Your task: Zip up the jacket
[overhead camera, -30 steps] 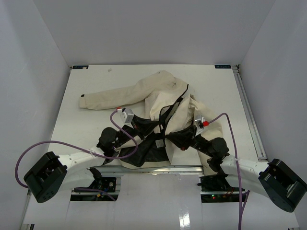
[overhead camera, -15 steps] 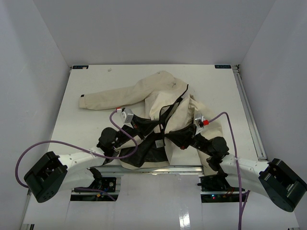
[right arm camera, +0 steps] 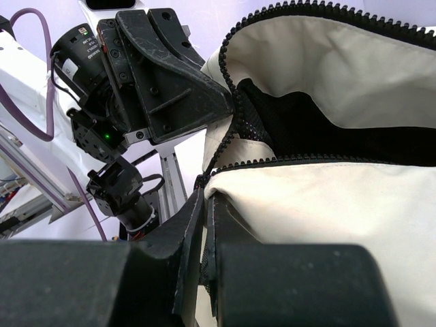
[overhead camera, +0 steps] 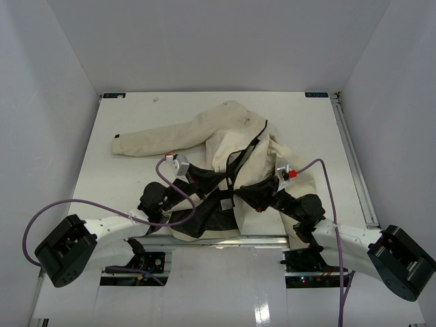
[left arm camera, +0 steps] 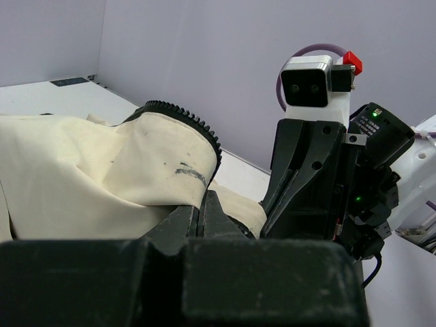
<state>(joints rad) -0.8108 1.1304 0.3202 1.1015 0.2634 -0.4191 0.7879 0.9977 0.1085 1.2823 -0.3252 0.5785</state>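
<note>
Near edge first: both arms work the hem end of the jacket [overhead camera: 228, 126], which lies on the table [overhead camera: 136, 116] with its hem toward the bases.

- left gripper [left arm camera: 202, 212]: jaws closed, pinching a fold of cream cloth. That fold's rim carries zipper teeth [left arm camera: 185, 120] and curls up just past the fingers.
- right gripper [right arm camera: 206, 204]: jaws closed, pinching the other front edge at its toothed strip, with cream panel to its right.
- The two grippers face each other, left one on the left and right one on the right, close together. The right wrist view shows the left gripper's tip touching the teeth just beyond the right gripper's own fingers. The right arm is nearer to the zipper's bottom end.
- Key relation: the zipper's start sits between the two fingertip pairs. Its long axis runs away from them, near to far, leaning a little right in the top view.
- The front is unzipped here: the two tooth rows gape, and black lining [overhead camera: 204, 211] shows between them.
- Can't tell where the slider is, or whether the two bottom ends are mated.

My read: next is aligning the two near ends, then a pull along that near-to-far line.

Far side: one sleeve [overhead camera: 160, 139] stretches out left, well away from both grippers.
</note>
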